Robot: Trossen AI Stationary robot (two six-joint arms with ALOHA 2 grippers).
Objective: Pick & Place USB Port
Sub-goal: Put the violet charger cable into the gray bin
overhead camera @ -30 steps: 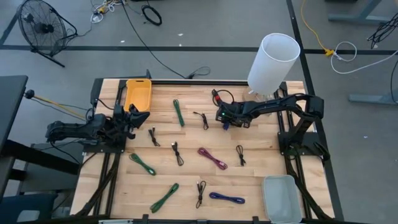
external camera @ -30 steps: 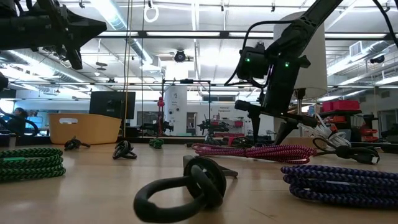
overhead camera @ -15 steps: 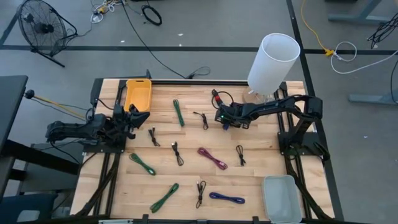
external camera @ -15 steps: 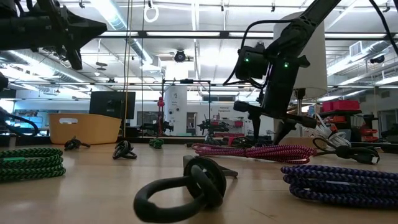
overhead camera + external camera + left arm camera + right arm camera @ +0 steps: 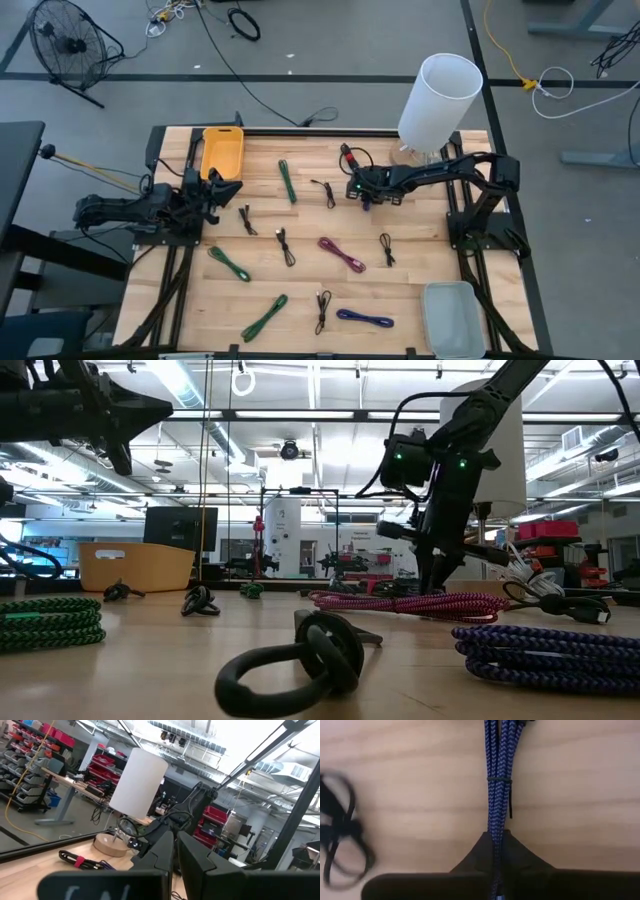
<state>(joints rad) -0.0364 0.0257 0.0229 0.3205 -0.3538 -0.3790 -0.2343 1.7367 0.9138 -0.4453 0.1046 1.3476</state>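
Overhead, the right gripper (image 5: 364, 197) hangs low over the far middle of the table (image 5: 300, 290), just in front of the tall white cylinder (image 5: 438, 98), while the left gripper (image 5: 224, 188) waits at the table's left edge beside the orange bin (image 5: 222, 152). Nothing shows inside that bin, nor in the pale tray (image 5: 452, 318) at the near right corner. From table height, the right gripper (image 5: 432, 582) reaches down to the wood just behind a magenta cable (image 5: 400, 603); what it holds is hidden there. The left wrist view shows the left gripper (image 5: 175, 847) with its fingers nearly touching and nothing between them. The right wrist view settles the matter: the right gripper (image 5: 495, 845) has its fingers drawn together on a blue braided USB cable (image 5: 497, 790), which lies straight along the wood as a folded bundle cinched by a thin tie. Such a bundle should be light and limp — likely to sag at both ends when lifted — so a pinch near the tie, where the strands are bound, looks safest; the braid should give the fingers fair friction.
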